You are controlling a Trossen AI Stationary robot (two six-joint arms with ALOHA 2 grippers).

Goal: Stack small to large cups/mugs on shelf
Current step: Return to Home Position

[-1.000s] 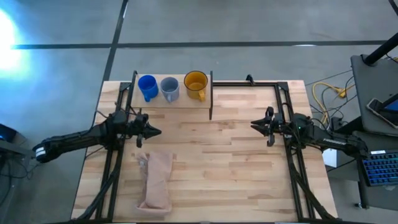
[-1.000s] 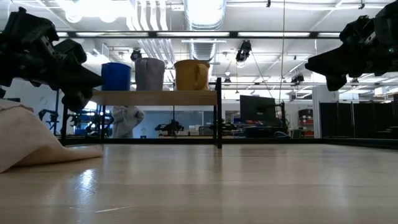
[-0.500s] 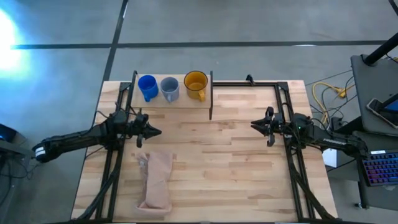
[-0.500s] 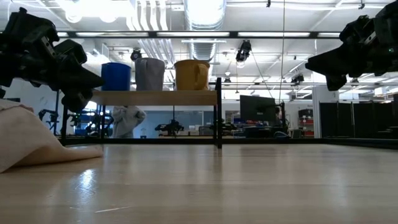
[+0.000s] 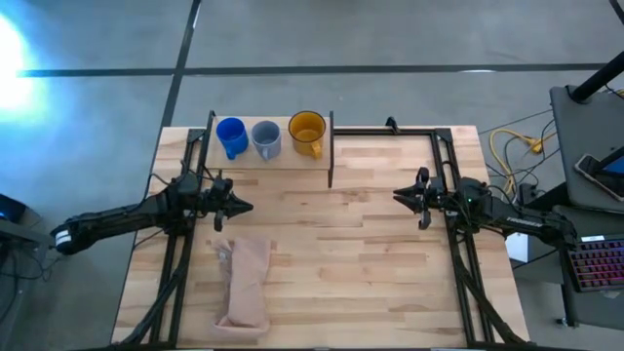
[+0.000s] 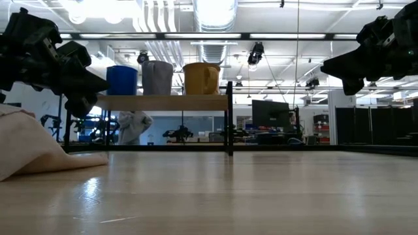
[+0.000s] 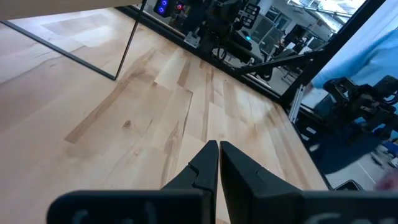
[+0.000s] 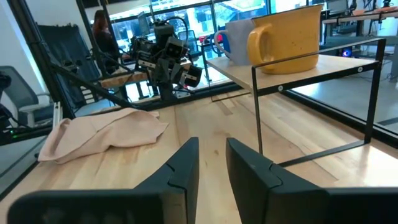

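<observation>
Three mugs stand side by side, upright on their bases, on the pale wooden shelf [image 5: 292, 161] at the table's far left: a small bright blue one [image 5: 231, 136], a grey-blue one [image 5: 266, 137] and a larger amber-yellow one [image 5: 307, 132]. They also show in the low view, blue [image 6: 121, 79], grey [image 6: 157, 78] and yellow [image 6: 201, 78], on the shelf [image 6: 163, 102]. My left gripper [image 5: 249, 206] is shut and empty above the table, nearer than the shelf. My right gripper [image 5: 395, 195] hovers at the right, its fingers slightly apart [image 8: 212, 143], empty.
A beige cloth [image 5: 246, 283] lies crumpled on the table near the front left, just nearer than my left gripper. Black frame rails run along both table sides [image 5: 450, 175]. Bare planks lie between the two grippers.
</observation>
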